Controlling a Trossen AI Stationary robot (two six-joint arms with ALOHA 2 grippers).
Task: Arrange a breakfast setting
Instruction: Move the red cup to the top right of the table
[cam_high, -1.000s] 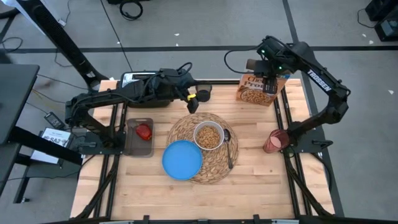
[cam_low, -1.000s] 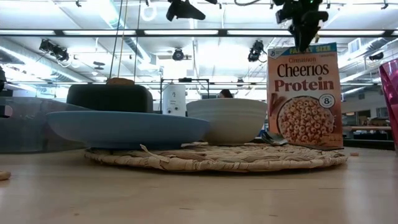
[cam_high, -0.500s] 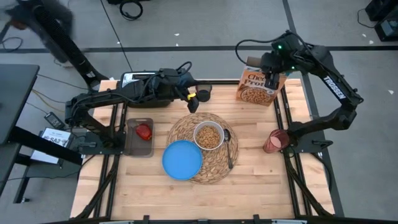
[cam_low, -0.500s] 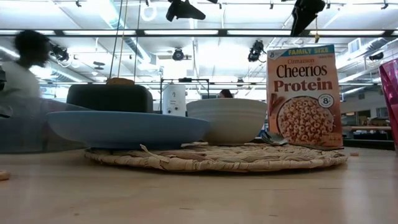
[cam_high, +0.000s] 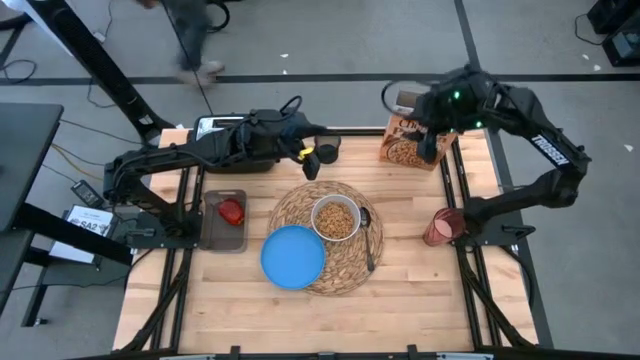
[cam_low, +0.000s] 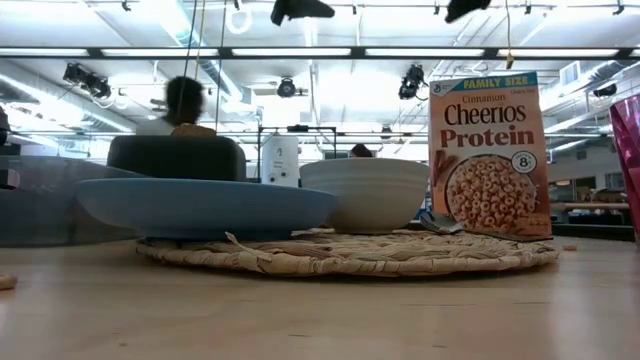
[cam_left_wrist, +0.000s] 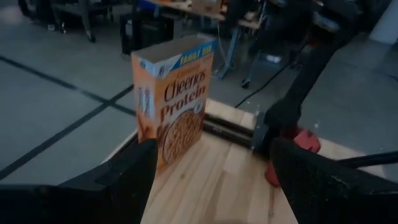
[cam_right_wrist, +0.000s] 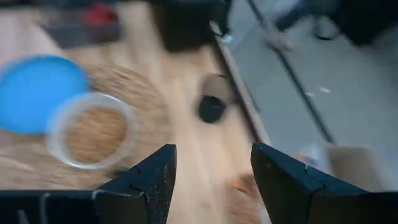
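The round straw placemat (cam_high: 345, 265) lies mid-table. On it stand the white bowl (cam_high: 336, 218), holding cereal, and the dark spoon (cam_high: 368, 240). The blue plate (cam_high: 293, 257) overlaps the placemat's near-left edge. The translucent red cup (cam_high: 440, 228) stands at the right edge. The red apple (cam_high: 232, 211) lies in a dark tray at the left. A toast slice (cam_low: 193, 130) sticks up out of the black toaster (cam_low: 176, 157). My left gripper (cam_left_wrist: 211, 186) is open and empty, hovering by the small black cup (cam_high: 326, 153). My right gripper (cam_right_wrist: 214, 186) is open and empty, above the cereal box (cam_high: 408, 148).
The Cheerios box (cam_low: 490, 155) stands upright at the far right of the table. The dark tray (cam_high: 223, 232) sits at the left edge. A person walks across the floor beyond the table's far edge. Bare wood lies along the near edge.
My right gripper has risen well clear of the cereal box top and has turned toward the table's middle; the box stands where it was. A person has walked across the room behind the table.
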